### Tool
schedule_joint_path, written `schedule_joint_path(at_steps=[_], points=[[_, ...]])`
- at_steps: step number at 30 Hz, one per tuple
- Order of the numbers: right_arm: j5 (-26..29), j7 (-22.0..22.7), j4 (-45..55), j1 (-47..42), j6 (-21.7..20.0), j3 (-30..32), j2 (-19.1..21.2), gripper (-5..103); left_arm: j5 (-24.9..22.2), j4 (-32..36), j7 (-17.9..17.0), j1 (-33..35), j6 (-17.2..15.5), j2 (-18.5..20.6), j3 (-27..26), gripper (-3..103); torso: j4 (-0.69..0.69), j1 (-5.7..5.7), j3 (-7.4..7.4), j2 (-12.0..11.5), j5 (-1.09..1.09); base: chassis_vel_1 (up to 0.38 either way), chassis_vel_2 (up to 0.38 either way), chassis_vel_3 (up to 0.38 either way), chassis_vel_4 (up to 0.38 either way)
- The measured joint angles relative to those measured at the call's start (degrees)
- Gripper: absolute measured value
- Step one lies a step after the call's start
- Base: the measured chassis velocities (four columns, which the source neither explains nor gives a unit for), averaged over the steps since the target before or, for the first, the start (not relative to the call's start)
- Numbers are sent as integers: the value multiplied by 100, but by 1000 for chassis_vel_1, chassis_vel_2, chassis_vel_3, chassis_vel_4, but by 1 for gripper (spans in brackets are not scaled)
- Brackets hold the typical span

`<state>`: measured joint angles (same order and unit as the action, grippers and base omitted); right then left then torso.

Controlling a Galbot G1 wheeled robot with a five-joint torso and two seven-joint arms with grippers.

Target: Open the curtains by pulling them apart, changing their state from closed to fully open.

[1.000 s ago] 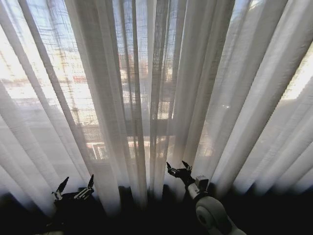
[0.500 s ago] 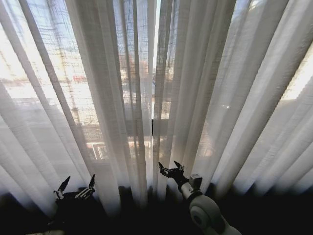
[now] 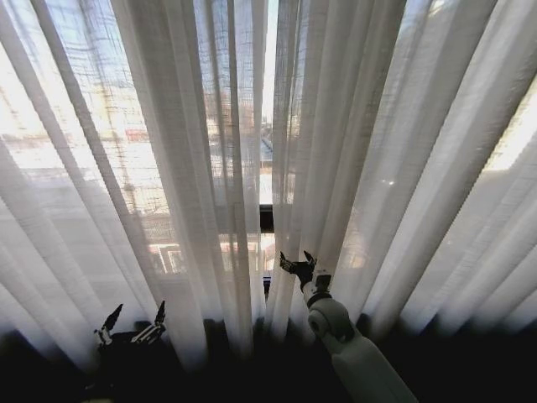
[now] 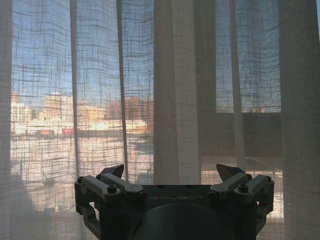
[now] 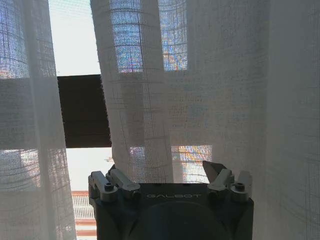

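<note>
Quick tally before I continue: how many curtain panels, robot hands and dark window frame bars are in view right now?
Curtain panels: 2, the left curtain panel and the right curtain panel, parted by a narrow gap.
Robot hands: 2, the left hand low before the left panel, open, and the right hand open at the right panel's inner edge.
Dark window frame bars: 2, the horizontal bar seen through the gap and a lower one near the right hand.
Total: 6.

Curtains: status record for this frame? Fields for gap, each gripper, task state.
curtains: two sheer panels, left and right
gap: narrow slit at centre, window bar showing through
right gripper: open, raised at the right panel's inner edge, a fold between its fingers
left gripper: open, low in front of the left panel, not touching it
task state: barely parted, far from fully open
</note>
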<state>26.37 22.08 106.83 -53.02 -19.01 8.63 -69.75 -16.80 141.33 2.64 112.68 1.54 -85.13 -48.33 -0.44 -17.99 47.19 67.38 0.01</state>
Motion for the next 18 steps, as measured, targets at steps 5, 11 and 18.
schedule_joint_path(at_steps=[5,11,18], points=[[8,19,-26,82,1,16,51,66,33,44,2,-8,0,-85,12,100,0,0,0,0,0,0,0,0,0],[36,84,11,111,2,2,71,44,33,44,2,-6,3,-112,-15,100,0,0,0,0,0,0,0,0,0],[42,115,29,111,3,18,69,23,50,31,22,31,50,-159,-18,100,0,0,0,0,0,0,0,0,0]])
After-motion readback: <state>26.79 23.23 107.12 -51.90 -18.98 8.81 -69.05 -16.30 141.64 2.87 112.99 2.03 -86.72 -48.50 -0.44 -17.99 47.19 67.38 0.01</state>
